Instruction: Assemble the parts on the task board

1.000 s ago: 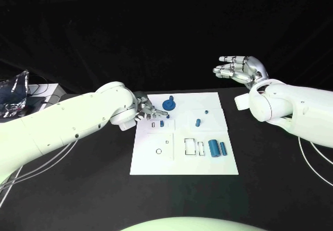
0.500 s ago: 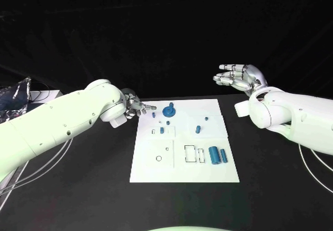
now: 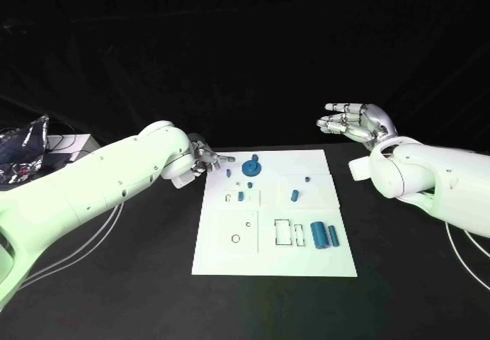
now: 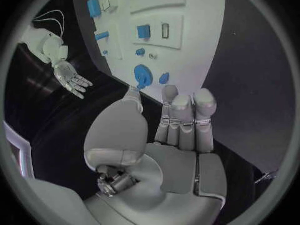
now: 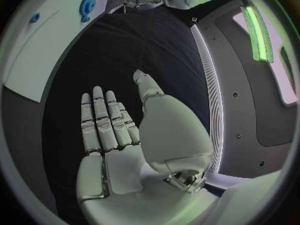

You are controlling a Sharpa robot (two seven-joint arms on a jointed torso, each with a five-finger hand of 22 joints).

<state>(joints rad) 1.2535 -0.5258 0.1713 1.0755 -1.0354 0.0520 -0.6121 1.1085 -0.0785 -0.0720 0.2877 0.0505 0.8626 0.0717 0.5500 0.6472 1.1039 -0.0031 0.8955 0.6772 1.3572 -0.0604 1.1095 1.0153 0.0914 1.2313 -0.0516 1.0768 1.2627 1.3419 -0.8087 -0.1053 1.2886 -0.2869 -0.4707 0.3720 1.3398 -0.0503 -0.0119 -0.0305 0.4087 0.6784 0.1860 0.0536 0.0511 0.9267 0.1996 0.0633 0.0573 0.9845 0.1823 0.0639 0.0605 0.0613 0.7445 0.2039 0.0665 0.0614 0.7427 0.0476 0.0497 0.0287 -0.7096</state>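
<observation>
The white task board (image 3: 268,252) lies in the middle of the black table. A round blue part (image 3: 252,168) stands near its far edge, with small blue parts (image 3: 294,195) scattered below it and two blue cylinders (image 3: 325,234) side by side at the right. My left hand (image 3: 209,161) hovers at the board's far left corner with its fingers stretched out and nothing in them; the left wrist view has its fingertips (image 4: 182,101) just short of the round blue part (image 4: 143,76). My right hand (image 3: 352,122) is raised beyond the board's far right corner, palm open and empty (image 5: 122,135).
Outlined slots (image 3: 281,231) mark the board's near half. A crumpled clear bag (image 3: 23,145) and a white box sit at the table's far left edge. Cables hang beside both arms. Bare black table surrounds the board.
The camera has shifted a little. My left hand has pulled back from over the board's far left area to its corner. The right hand stays raised and open.
</observation>
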